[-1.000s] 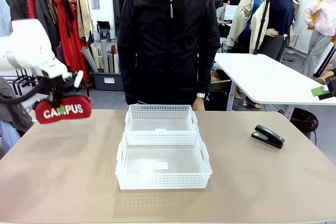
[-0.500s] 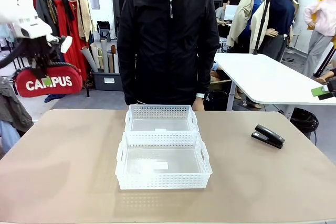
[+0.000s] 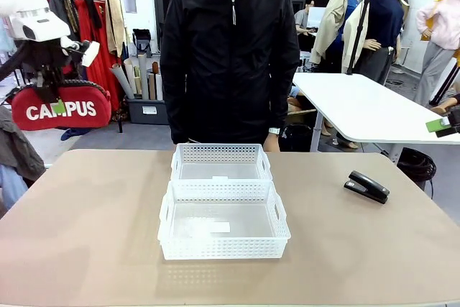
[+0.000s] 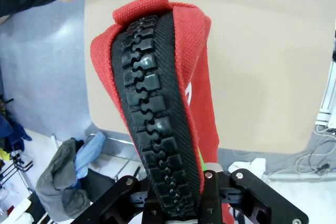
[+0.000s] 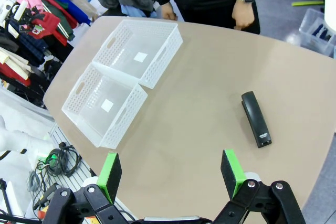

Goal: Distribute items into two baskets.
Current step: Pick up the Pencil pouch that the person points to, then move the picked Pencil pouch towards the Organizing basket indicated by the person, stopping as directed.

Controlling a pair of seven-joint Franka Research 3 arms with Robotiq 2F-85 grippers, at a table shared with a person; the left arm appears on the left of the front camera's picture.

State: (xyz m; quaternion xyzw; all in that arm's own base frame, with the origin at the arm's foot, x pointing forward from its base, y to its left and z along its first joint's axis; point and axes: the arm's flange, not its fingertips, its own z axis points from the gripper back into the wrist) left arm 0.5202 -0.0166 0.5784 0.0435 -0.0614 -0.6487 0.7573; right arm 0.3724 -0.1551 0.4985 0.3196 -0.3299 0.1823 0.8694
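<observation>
My left gripper (image 3: 57, 100) is shut on the red CAMPUS pouch (image 3: 60, 108), holding it high in the air beyond the table's far left corner. The left wrist view has the pouch (image 4: 173, 98) close up, its black zip trim rising between the fingers. Two white lattice baskets stand end to end mid-table: the near basket (image 3: 223, 249) and the far basket (image 3: 221, 153), both empty. The black stapler (image 3: 366, 186) lies on the table at the right. High over the table's right side my right gripper (image 5: 170, 170) is open, with the stapler (image 5: 255, 118) below it.
A person in a black jacket (image 3: 230, 55) stands at the far edge behind the baskets, hands down by the table edge. A clothes rack (image 3: 86, 26) is at the back left and a white table (image 3: 374, 109) at the back right. Bare tan tabletop (image 3: 86, 228) surrounds the baskets.
The left arm lifted the pouch up and leftward, from just above the table's left edge to well above and beyond it. Baskets, stapler and person stayed put.
</observation>
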